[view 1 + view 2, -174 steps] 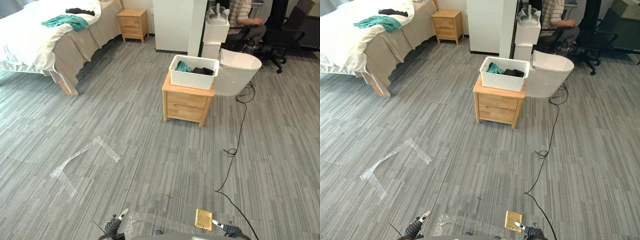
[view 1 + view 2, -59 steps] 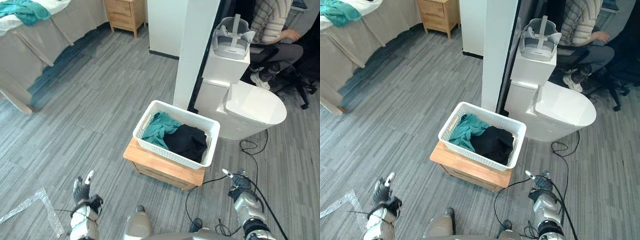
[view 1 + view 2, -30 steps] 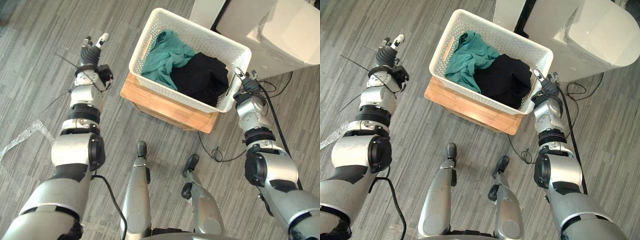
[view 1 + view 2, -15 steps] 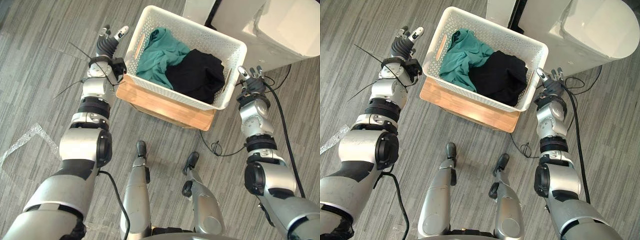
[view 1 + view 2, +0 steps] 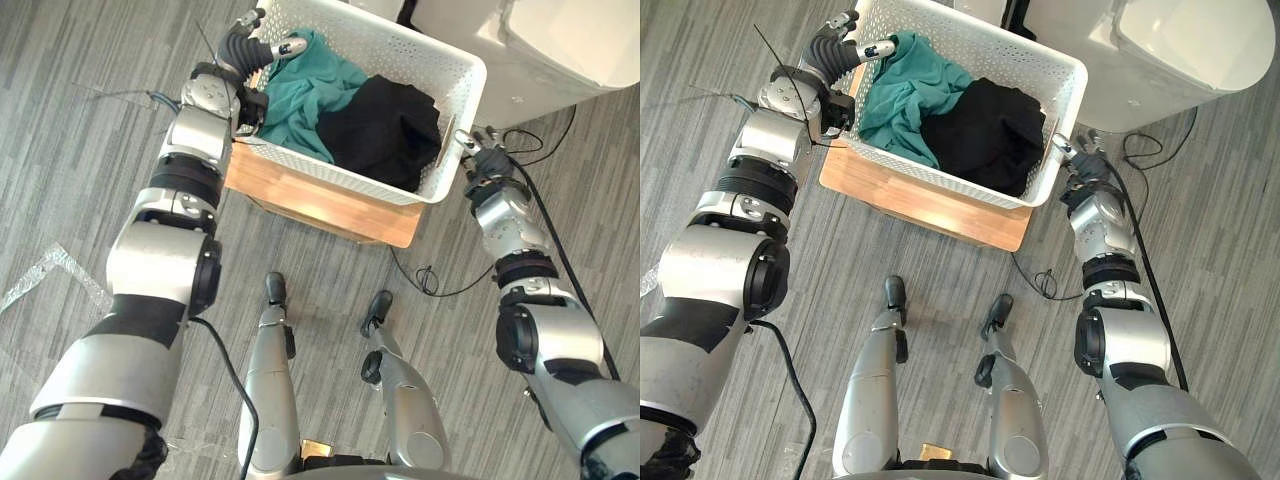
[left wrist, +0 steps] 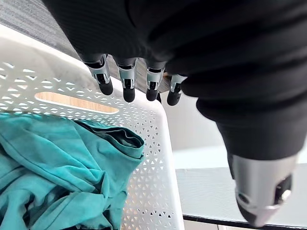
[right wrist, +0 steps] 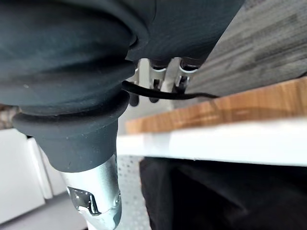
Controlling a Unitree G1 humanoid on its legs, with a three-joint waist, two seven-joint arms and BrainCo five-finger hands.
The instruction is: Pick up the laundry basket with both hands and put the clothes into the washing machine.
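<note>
The white perforated laundry basket (image 5: pixel 335 172) stands on a low wooden nightstand (image 5: pixel 320 207). Inside lie a teal garment (image 5: pixel 300 95) and a black garment (image 5: pixel 378 125). My left hand (image 5: pixel 243 40) is at the basket's left end. Its fingers (image 6: pixel 127 86) run straight along the outside of the end wall above the handle slot (image 6: pixel 76 102), and its thumb (image 5: pixel 290 46) reaches over the rim. My right hand (image 5: pixel 480 155) is at the basket's right end, its fingers (image 7: pixel 160 76) relaxed beside the rim (image 7: pixel 216 143), holding nothing.
A white appliance with a rounded lid (image 5: pixel 550 40) stands just beyond the basket's far right corner. Grey striped carpet (image 5: pixel 80 150) surrounds the nightstand. A strip of clear tape (image 5: pixel 40 275) lies on the floor to my left.
My left hand has moved from beside the basket onto its left end, thumb now over the rim. My right hand has drawn closer to the right end. The view has shifted.
</note>
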